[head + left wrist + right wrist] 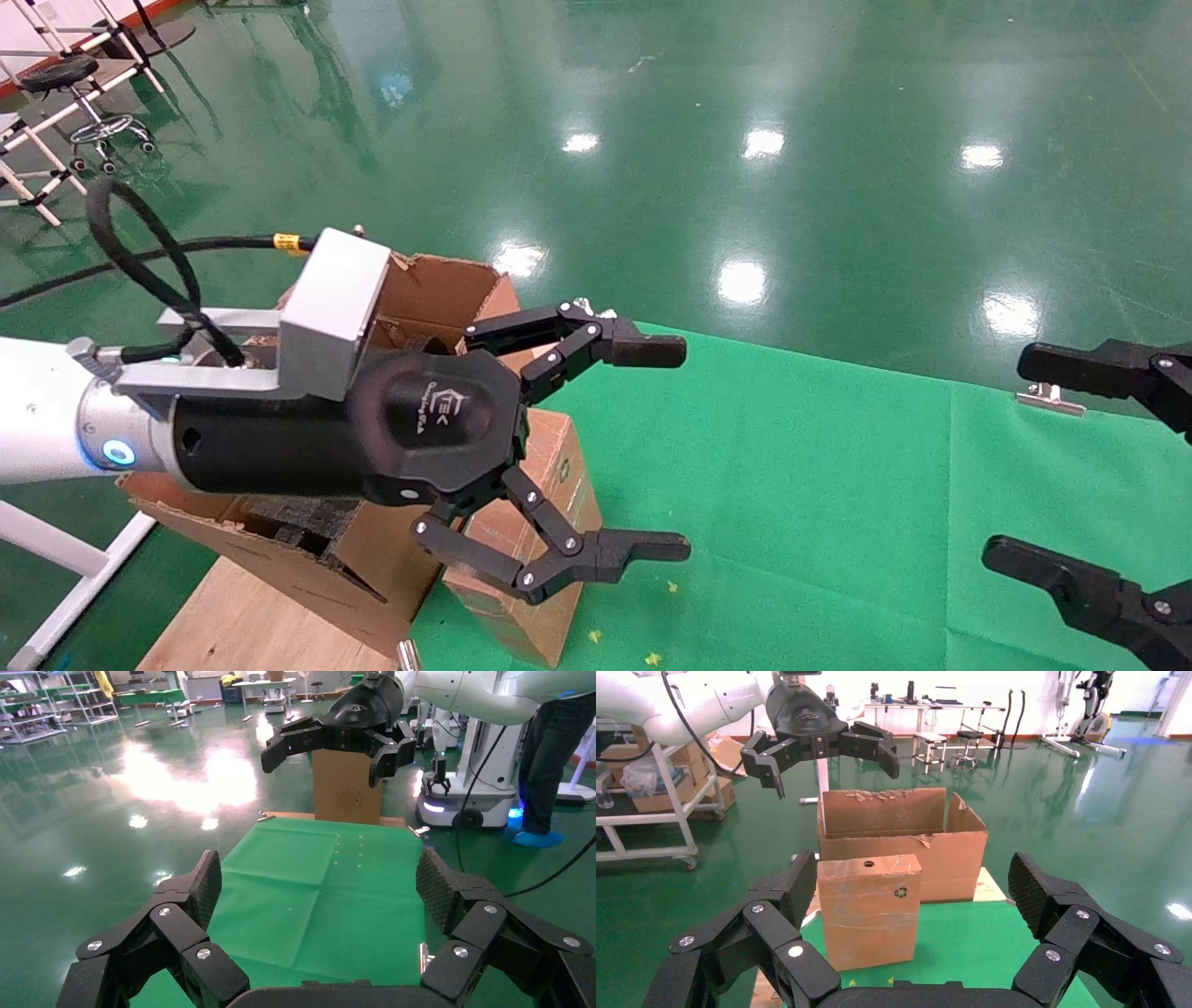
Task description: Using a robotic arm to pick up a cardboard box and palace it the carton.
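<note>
My left gripper (666,447) hovers wide open above the cardboard box (531,550), which stands upright below my fingers, against the carton (438,289). Open green cloth (838,522) lies ahead; right gripper (1034,466) spread, idle.

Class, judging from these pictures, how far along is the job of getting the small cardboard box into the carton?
Done: nothing yet. The cardboard box stands on the green cloth just outside the carton.
In hand: the left gripper hangs open beside the box, gripping nothing. The right gripper sits open at the cloth's far side.
Left: grasp, lift, place inside the carton.
</note>
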Tool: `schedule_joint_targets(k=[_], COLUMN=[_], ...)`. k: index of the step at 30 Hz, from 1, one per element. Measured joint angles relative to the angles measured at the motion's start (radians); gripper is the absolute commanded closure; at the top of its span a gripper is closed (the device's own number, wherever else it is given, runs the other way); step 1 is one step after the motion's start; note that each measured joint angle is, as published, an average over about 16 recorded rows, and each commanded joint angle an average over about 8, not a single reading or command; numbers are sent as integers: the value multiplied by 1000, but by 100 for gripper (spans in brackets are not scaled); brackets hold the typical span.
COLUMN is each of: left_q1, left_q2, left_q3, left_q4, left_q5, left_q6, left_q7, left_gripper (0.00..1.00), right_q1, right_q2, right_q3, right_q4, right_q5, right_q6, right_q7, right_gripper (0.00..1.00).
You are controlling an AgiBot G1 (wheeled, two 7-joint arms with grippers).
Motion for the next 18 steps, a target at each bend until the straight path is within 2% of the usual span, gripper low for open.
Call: schedule_joint_targets(k=[11, 12, 18], left_q1=[0, 0, 0], left_q2=[0, 0, 0], left_q3=[0, 0, 0], left_q4=[0, 0, 0], left_q5=[0, 0, 0], left_q6=[0, 0, 0], left_q7=[0, 0, 0], left_gripper=[0, 0, 0], right_q1=[0, 0, 0], right_q2=[0, 0, 0], right_q3=[0, 0, 0], right_q4=[0, 0, 0], right_q5=[0, 0, 0], right_q6=[0, 0, 0], right_q7=[0, 0, 0], right_gripper=[0, 5, 80])
